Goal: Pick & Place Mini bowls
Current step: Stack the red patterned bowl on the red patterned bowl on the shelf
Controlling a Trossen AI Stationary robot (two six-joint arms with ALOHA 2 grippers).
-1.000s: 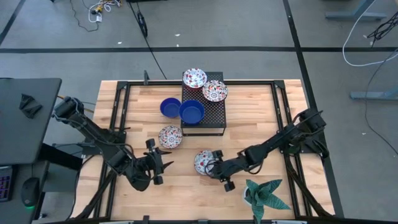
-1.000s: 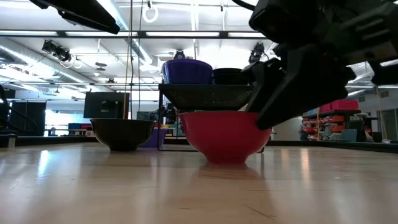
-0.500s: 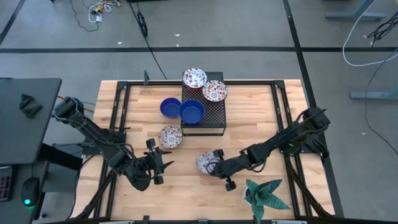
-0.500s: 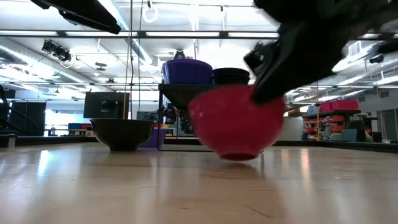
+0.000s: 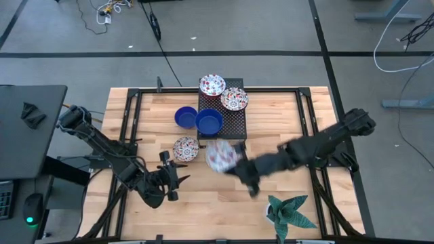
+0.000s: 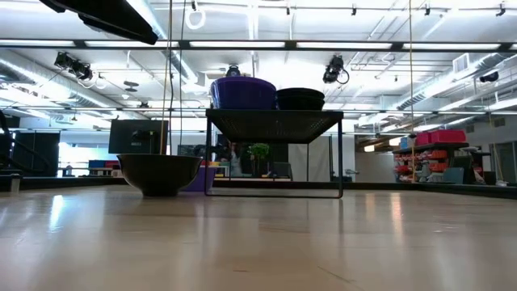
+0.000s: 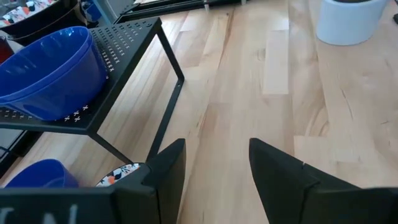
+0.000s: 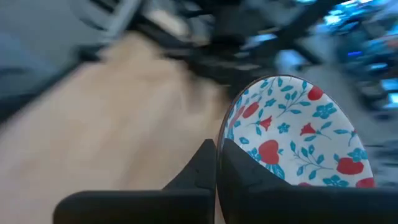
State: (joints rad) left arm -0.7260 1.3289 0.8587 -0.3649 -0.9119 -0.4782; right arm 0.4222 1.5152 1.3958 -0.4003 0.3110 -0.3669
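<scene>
Worktop (image 5: 285, 115): pale wood planks with visible grain, rectangular, edged by a black metal frame. The right half is mostly bare; the front strip between the two arms is also bare.

Rack (image 5: 234, 125): black perforated metal shelf on thin legs, standing at the worktop's rear centre. In the low view there is open space under its deck (image 6: 273, 121).

Floral mini bowls on rack: two, white with red-and-blue pattern, one at the rear left corner (image 5: 211, 85), one beside it to the right (image 5: 234, 99).

Blue mini bowls: glossy cobalt, round. One (image 5: 209, 121) sits on the rack's front left; one (image 5: 185, 116) is on the worktop just left of the rack.

Floral mini bowl on worktop (image 5: 185, 148): in front of the rack's left end, close to the left arm.

Carried floral mini bowl (image 5: 220, 155): white inside with red hearts and blue flowers, tilted on edge, raised off the wood just in front of the rack.

Right tool (image 8: 217, 165): dark fingers pinched together on the rim of the carried floral mini bowl, one inside, one outside.

Left tool (image 7: 214, 171): fingers spread apart with nothing between them, low near the front left, pointing right, across the bare wood in front of the rack.

Potted plant (image 5: 290, 213): green spiky leaves, white pot, front right edge of the worktop.
</scene>
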